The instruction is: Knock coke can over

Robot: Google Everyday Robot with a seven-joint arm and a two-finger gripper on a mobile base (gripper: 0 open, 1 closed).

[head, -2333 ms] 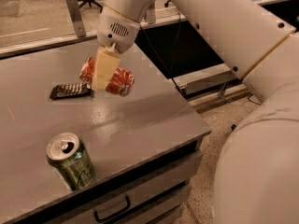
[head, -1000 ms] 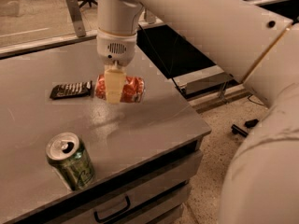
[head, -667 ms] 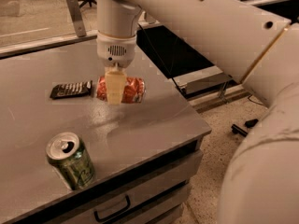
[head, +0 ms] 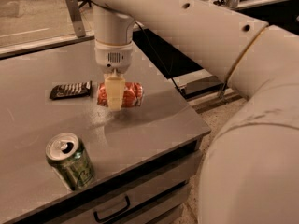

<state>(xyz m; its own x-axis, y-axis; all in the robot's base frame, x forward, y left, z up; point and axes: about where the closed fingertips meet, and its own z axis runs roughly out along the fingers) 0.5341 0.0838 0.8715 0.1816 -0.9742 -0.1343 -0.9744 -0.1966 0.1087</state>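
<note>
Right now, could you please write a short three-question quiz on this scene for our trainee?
1. True or false: the coke can stands upright.
2. Which stands upright near the front edge of the table? A) green can B) coke can C) a bottle
3. Fill in: the gripper hangs over the table, directly above the ____ can.
Key: 1 false, it lies on its side; 2 A; 3 coke.

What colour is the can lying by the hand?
Red-orange, pale markings; the coke can lies under the hand. Camera view.
</note>
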